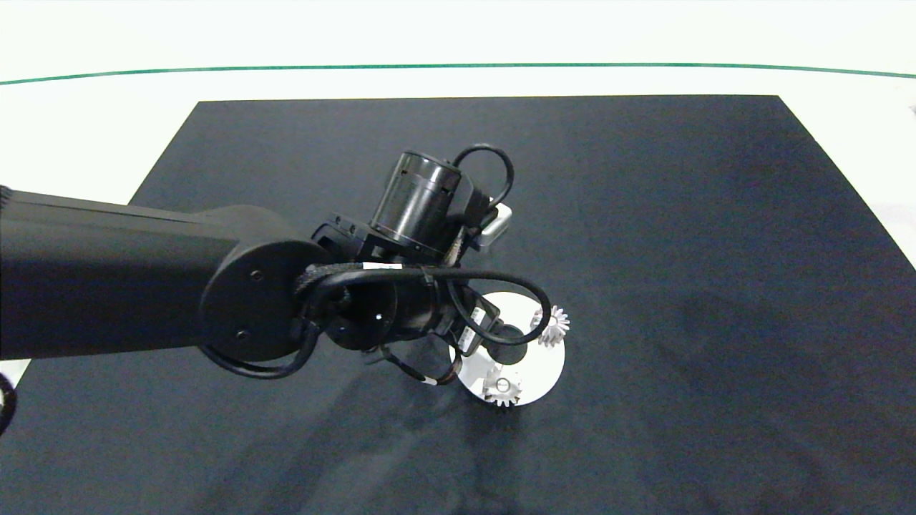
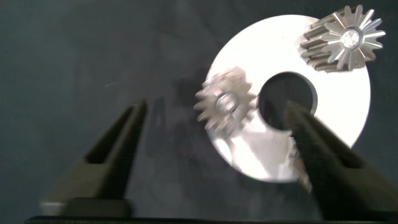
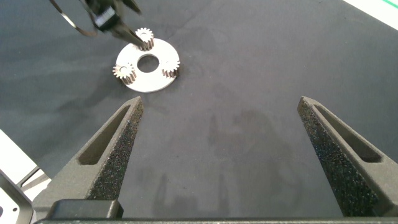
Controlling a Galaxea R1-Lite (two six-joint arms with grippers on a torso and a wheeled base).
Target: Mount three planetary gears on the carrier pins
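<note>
Partly arm-hidden white disc (image 1: 537, 368)

One white round disc (image 1: 538, 366) with a centre hole lies on one black mat (image 1: 715, 286). Three planetary gears sit on the disc: the right wrist view shows all three (image 3: 144, 38) (image 3: 125, 72) (image 3: 170, 73), while the head view shows only two (image 1: 552, 326) (image 1: 502, 388), the third hidden under the arm. Two grippers are in view, left gripper (image 2: 214, 134) and right gripper (image 3: 221, 109), each with two fingers.
</note>
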